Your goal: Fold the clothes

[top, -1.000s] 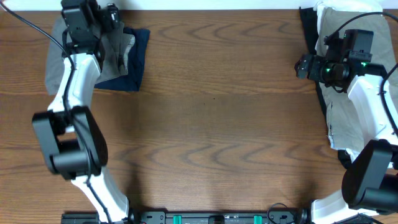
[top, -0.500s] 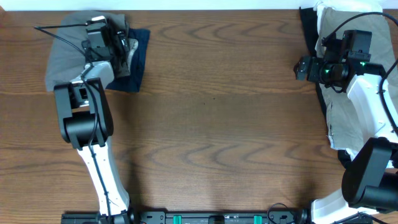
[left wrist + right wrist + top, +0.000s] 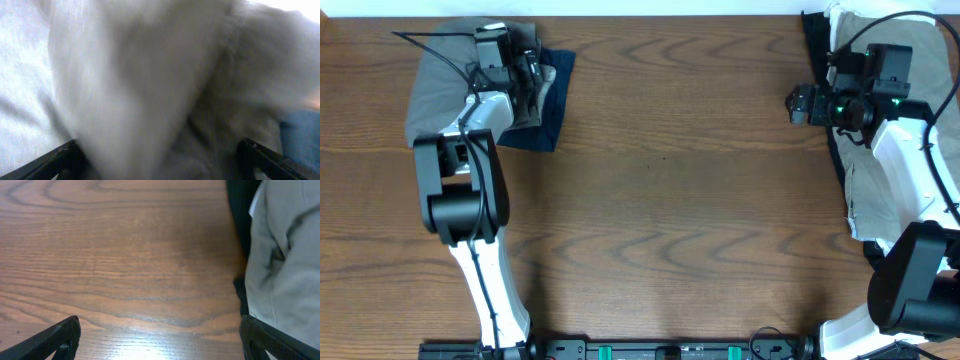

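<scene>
At the surface's (image 3: 670, 200) far-left corner the left gripper (image 3: 527, 72), fingers spread wide, pressed into the grey garment (image 3: 435, 85) lying over a navy piece (image 3: 556, 105), while the right gripper (image 3: 798, 103) hung open above bare wood beside the white garment (image 3: 880, 190) and black piece (image 3: 817, 40).
</scene>
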